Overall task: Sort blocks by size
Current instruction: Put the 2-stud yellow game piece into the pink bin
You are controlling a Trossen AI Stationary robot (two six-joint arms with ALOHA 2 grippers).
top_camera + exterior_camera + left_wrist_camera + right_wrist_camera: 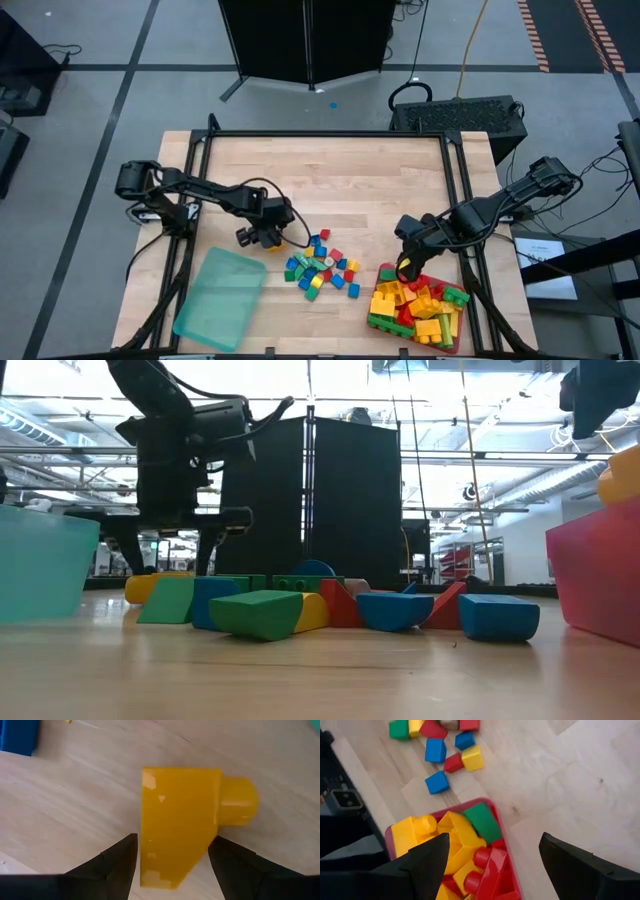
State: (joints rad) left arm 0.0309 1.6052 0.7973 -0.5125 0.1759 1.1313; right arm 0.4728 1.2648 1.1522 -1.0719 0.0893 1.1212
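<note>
Counter point(340, 170) of pale wood planks, framed by black rails. Largest on it: teal tray point(221, 298), translucent, lying near the front-left corner, nothing visible inside. Next: red tray point(381, 272) at front right, heaped with larger oblong blocks point(425, 308) in yellow, red and green. Loose small blocks point(322, 268) scattered mid-counter between the two trays, red, blue, green, yellow mixed, several touching one another.

Left gripper point(258, 238) low over the counter, just left of the scatter, jaws spread wide and straddling a yellow studded block point(180, 822); block lying on the wood between the fingers point(117, 865), a gap visible on each side, so not gripped. Blue block point(19, 737) at the edge of the left wrist view.

Right gripper point(408, 262) hovering above the rear-left corner of the red tray, jaws wide apart, nothing between them. Directly below in the right wrist view: green block point(483, 821) and yellow pieces point(422, 835) on the heap.
</note>
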